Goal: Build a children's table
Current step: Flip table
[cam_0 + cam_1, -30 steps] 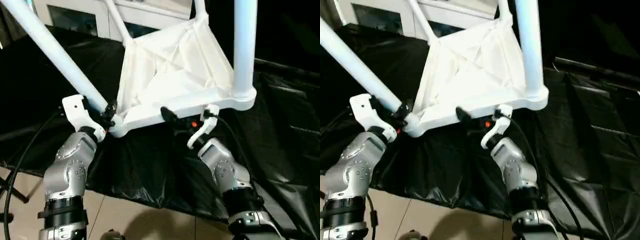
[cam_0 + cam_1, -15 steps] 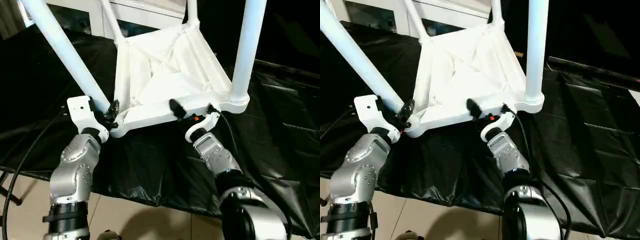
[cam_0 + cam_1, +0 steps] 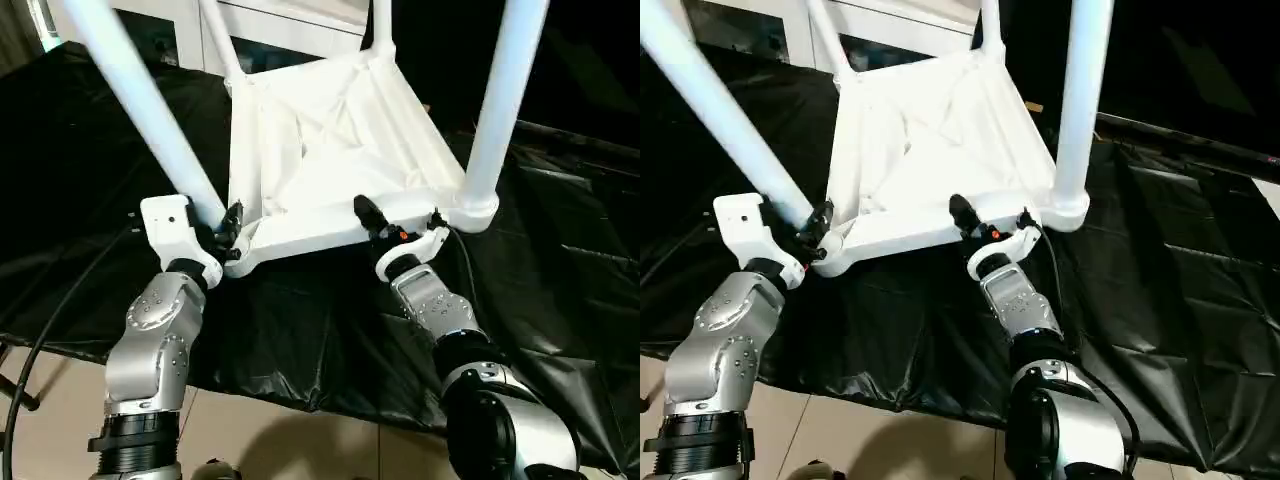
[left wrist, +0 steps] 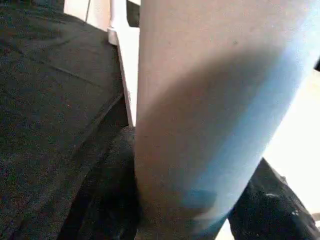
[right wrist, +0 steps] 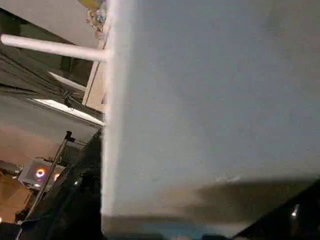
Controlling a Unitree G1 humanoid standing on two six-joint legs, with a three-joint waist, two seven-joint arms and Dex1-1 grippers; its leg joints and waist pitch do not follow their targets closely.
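Between both grippers, upturned children's table [image 3: 330,150] on black-draped desk [image 3: 560,270]: left gripper [image 3: 226,228] clamped around near-left leg [image 3: 150,110] at its socket, right gripper [image 3: 385,228] part-open, closing over near rim [image 3: 310,238]; best gripped squarely on both sides before lifting, legs kept seated.

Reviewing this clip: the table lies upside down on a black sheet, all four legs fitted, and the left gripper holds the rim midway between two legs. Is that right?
Not quite. In the left eye view the left gripper grips the near-left leg at its corner socket, not mid-rim. It is the right gripper that sits on the near rim. The table is upside down on the black sheet, four legs fitted.
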